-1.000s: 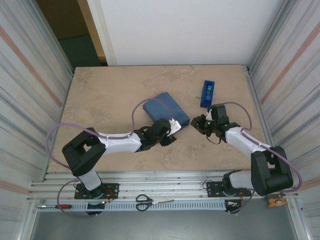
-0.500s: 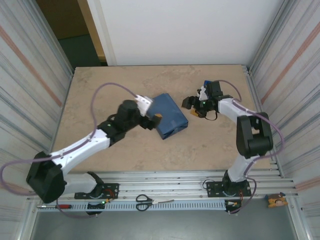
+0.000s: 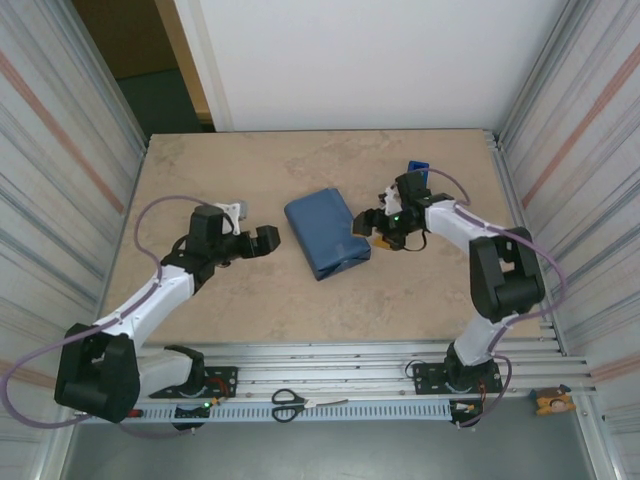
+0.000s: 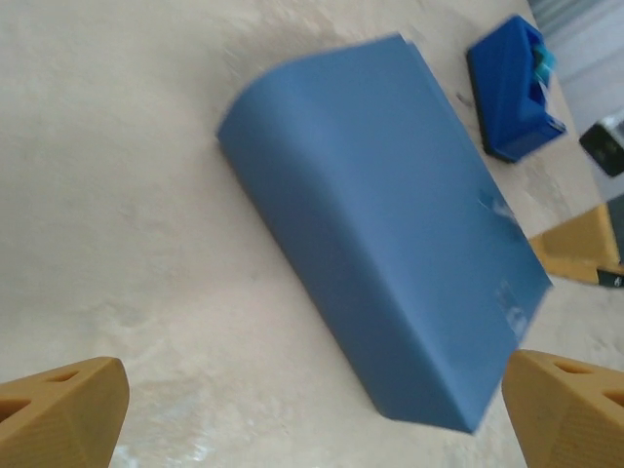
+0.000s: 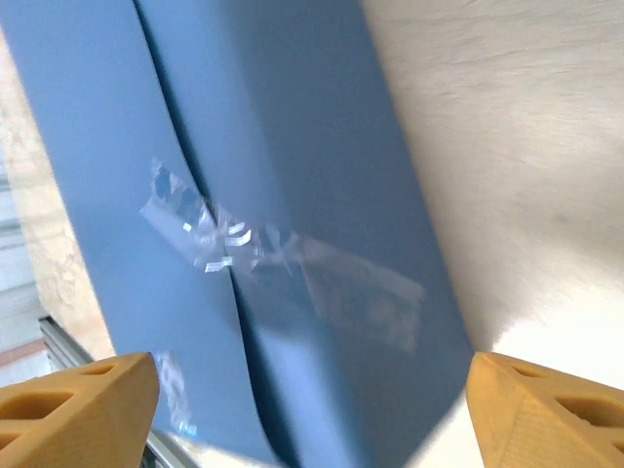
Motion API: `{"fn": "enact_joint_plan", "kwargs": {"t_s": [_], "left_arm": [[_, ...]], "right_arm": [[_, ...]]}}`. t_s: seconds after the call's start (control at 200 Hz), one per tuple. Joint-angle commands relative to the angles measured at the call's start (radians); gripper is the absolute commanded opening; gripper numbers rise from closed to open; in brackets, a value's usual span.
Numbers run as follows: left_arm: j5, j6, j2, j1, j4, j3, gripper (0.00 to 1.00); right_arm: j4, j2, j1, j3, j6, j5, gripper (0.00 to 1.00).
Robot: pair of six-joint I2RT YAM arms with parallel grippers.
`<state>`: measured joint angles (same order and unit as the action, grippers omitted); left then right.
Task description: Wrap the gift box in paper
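The paper (image 3: 327,232) is blue, the table (image 3: 220,180) marbled beige.

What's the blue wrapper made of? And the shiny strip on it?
The blue wrapper looks like thin matte paper: it bends smoothly and overlaps at a seam. The shiny strip seems to be clear plastic tape: see-through, crinkled, glinting.

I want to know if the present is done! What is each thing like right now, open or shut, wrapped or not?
Paper: folded into a parcel, seam stuck down with clear tape.
Tape dispenser: resting on the table.
Scissors: shut, lying on the front rail.
Left arm: jaws wide open, apart from the paper.
Right arm: jaws open, at the paper's right edge.
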<state>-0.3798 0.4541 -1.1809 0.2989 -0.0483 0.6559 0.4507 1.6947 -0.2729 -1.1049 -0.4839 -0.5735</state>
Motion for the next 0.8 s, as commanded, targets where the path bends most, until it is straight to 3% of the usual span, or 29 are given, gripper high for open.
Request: {"fn": "enact_joint_plan", "kwargs": {"t_s": [0.0, 0.08, 0.2, 0.301, 0.531, 0.797], "left_arm": [[-0.104, 0.026, -0.035, 0.005, 0.003, 0.016, 0.97], [-0.11, 0.033, -0.068, 0.004, -0.012, 0.037, 0.95], [-0.141, 0.05, -0.116, 0.004, 0.019, 0.047, 0.88], [-0.169, 0.061, -0.176, 0.006, 0.023, 0.076, 0.8], [-0.234, 0.108, -0.301, 0.007, 0.056, 0.141, 0.87], [-0.252, 0.113, -0.353, 0.007, 0.043, 0.189, 0.89]], "right_arm": [[0.06, -0.13, 0.044, 0.025, 0.028, 0.092, 0.82], [0.07, -0.212, 0.029, 0.072, 0.039, 0.1, 0.75], [-0.019, -0.296, -0.046, 0.208, -0.063, 0.076, 0.25], [-0.215, -0.332, -0.15, 0.359, -0.22, 0.118, 0.0], [-0.466, -0.272, -0.337, 0.438, -0.4, 0.317, 0.0], [-0.601, -0.191, -0.363, 0.449, -0.456, 0.356, 0.0]]}}
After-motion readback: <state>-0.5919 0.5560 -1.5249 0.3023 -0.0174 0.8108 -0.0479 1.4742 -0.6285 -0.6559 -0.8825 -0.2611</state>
